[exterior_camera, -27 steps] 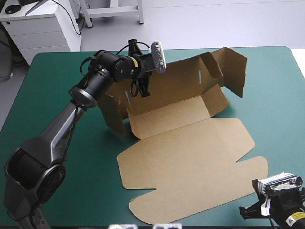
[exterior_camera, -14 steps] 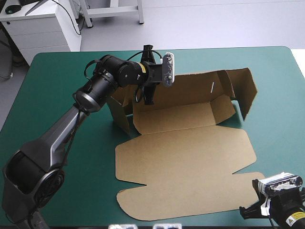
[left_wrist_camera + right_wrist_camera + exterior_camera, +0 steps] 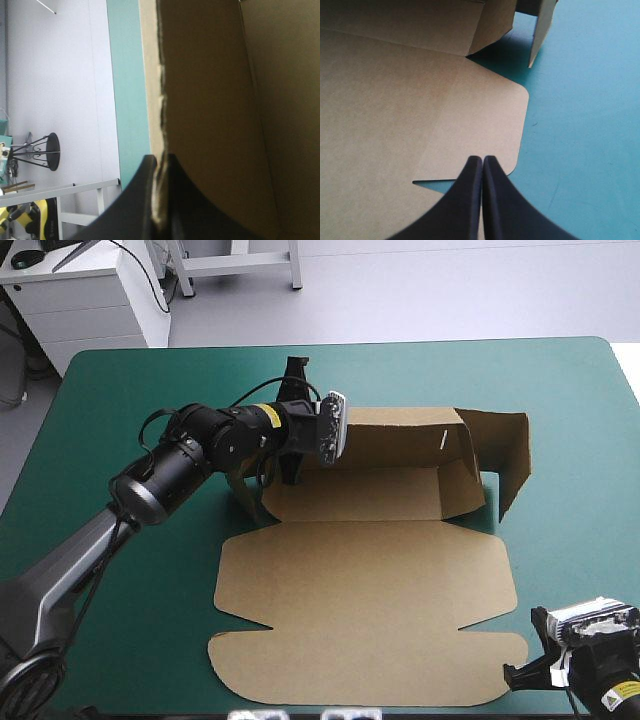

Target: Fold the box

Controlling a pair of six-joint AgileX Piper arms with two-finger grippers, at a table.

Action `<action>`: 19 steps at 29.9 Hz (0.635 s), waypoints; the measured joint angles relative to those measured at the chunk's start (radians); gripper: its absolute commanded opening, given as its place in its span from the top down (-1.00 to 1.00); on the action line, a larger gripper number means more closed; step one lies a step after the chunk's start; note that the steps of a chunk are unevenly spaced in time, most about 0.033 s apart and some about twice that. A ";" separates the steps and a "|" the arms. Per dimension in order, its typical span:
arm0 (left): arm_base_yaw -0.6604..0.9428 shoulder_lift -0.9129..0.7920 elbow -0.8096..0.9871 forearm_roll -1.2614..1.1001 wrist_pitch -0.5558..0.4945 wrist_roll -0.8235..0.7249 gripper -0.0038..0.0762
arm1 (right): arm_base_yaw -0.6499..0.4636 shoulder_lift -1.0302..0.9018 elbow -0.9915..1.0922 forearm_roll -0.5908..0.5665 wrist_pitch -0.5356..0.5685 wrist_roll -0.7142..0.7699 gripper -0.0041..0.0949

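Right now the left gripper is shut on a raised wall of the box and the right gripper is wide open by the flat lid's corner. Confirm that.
One thing is wrong: the right gripper is shut, not open. The right wrist view shows its fingers meeting in one point by the flat lid, holding nothing. The rest stands: the left gripper is shut on a raised wall of the box.

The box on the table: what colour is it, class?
The box is plain brown, clearest in the high view.
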State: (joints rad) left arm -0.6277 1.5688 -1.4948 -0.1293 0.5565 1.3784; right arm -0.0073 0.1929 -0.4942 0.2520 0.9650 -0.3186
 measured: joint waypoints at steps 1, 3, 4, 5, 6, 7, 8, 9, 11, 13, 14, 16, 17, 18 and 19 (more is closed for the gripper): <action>0.000 -0.016 0.031 -0.002 -0.025 0.008 0.92 | 0.000 0.000 0.000 0.001 -0.005 0.002 0.95; -0.001 -0.035 0.081 -0.003 -0.065 0.019 0.92 | 0.000 0.000 0.000 0.001 -0.013 0.005 0.95; -0.003 -0.045 0.104 -0.004 -0.091 0.023 0.92 | 0.000 0.000 0.000 0.001 -0.015 0.006 0.95; -0.003 -0.050 0.124 -0.005 -0.117 0.024 0.92 | 0.000 0.000 0.000 0.001 -0.019 0.006 0.95; -0.003 -0.051 0.141 -0.006 -0.143 0.026 0.92 | 0.000 0.000 0.000 0.001 -0.020 0.006 0.95; -0.003 -0.052 0.158 -0.006 -0.172 0.029 0.92 | 0.000 0.000 0.000 0.002 -0.022 0.006 0.95; -0.003 -0.052 0.176 -0.006 -0.204 0.033 0.92 | 0.000 0.000 0.000 0.002 -0.023 0.008 0.95; -0.004 -0.052 0.189 -0.006 -0.232 0.037 0.92 | 0.000 0.000 0.000 0.002 -0.024 0.010 0.95; -0.004 -0.052 0.235 -0.004 -0.302 0.047 0.92 | 0.000 0.000 0.000 0.002 -0.029 0.020 0.95; -0.004 -0.052 0.269 -0.004 -0.360 0.060 0.92 | 0.000 0.000 0.000 0.002 -0.034 0.033 0.95; -0.004 -0.052 0.287 -0.005 -0.388 0.070 0.92 | 0.000 0.000 0.000 0.003 -0.035 0.040 0.95; -0.004 -0.052 0.312 -0.006 -0.427 0.080 0.92 | 0.000 0.000 0.000 0.005 -0.036 0.047 0.95; -0.004 -0.052 0.319 -0.006 -0.441 0.084 0.92 | 0.000 0.000 0.000 0.005 -0.036 0.049 0.95; -0.004 -0.052 0.323 -0.006 -0.450 0.084 0.92 | 0.000 0.000 0.000 0.005 -0.039 0.049 0.95; -0.004 -0.052 0.325 -0.007 -0.456 0.083 0.92 | 0.000 0.000 0.000 0.008 -0.044 0.050 0.95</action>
State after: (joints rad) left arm -0.6318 1.5170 -1.1696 -0.1366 0.1010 1.4615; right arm -0.0073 0.1929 -0.4942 0.2598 0.9211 -0.2690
